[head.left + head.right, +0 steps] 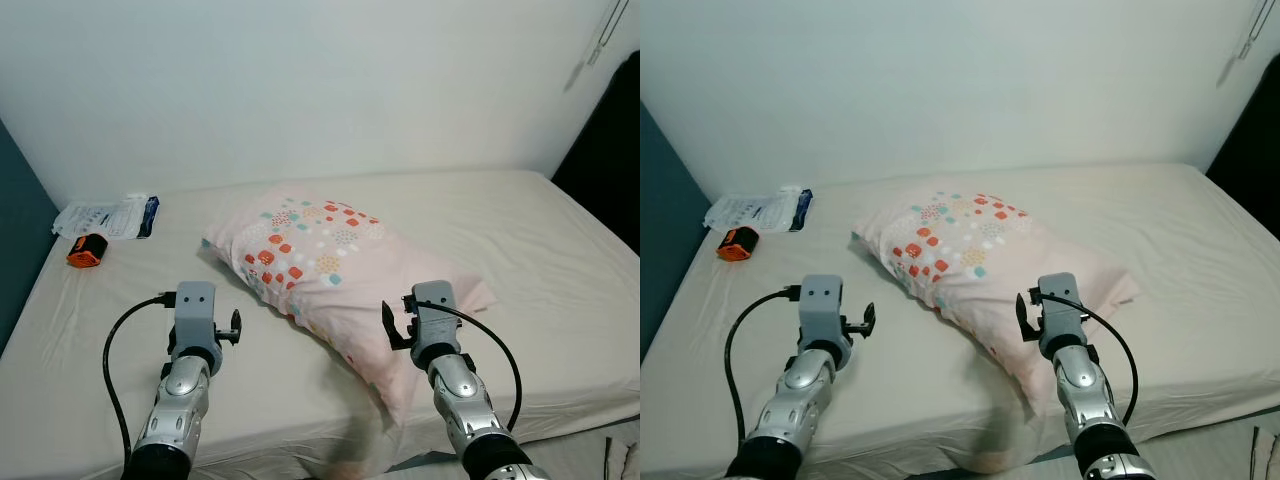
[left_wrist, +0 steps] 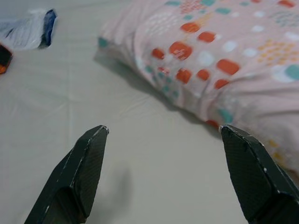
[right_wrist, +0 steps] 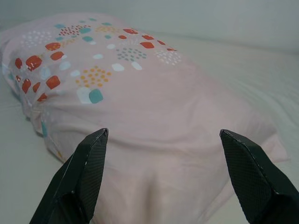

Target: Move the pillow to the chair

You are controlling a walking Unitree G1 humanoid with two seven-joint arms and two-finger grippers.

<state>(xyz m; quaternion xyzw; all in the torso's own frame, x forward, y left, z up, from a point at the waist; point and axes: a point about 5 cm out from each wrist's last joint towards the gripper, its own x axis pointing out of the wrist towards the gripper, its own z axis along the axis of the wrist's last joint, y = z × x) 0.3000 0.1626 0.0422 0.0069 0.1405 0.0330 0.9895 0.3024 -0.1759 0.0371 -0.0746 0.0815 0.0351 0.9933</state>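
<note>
We see a soft matt cloth pillow (image 1: pixel 330 270) on a smooth matt bed sheet (image 1: pixel 560 260); beside it, textured black fingertips (image 2: pixel 88 154) look like matt plastic.

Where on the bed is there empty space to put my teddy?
Bare sheet lies between the pillow and the far right edge of the bed, and between the plastic packet and the pillow. It is crowded near the front, where the left claw and right claw reach over the sheet and pillow.

The pillow (image 1: pixel 335 275) is pale pink, printed at one end with red, teal, orange and white patches. It lies flat and slantwise on the bed (image 1: pixel 540 250), its plain end overhanging the near edge.
</note>
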